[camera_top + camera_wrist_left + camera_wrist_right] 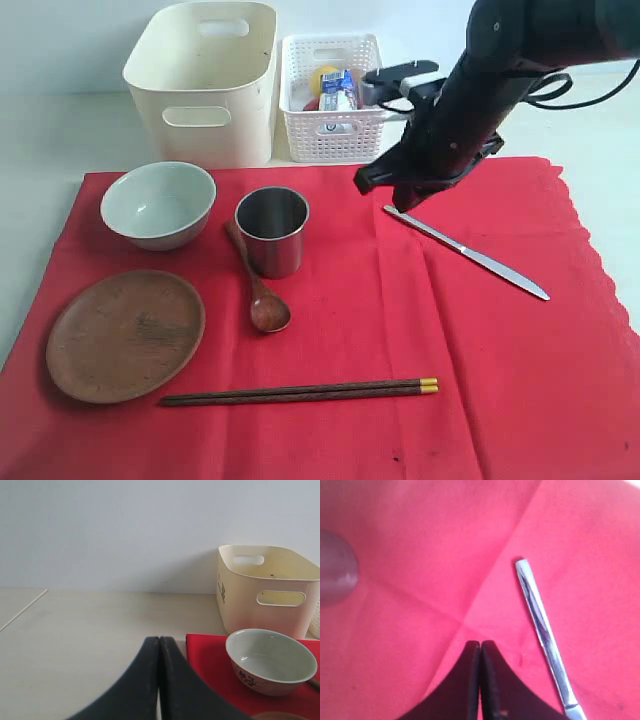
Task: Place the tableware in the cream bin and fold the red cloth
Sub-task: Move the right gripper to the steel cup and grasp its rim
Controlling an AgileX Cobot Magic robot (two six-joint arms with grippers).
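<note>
Right wrist view: right end effector (480, 646) closed, empty, beside slim shiny steel knife (544, 630) on creased red cloth (420, 555).

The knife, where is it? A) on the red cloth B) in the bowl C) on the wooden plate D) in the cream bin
A: the knife lies flat on the cloth, to the right of the cup in the exterior view.
</note>
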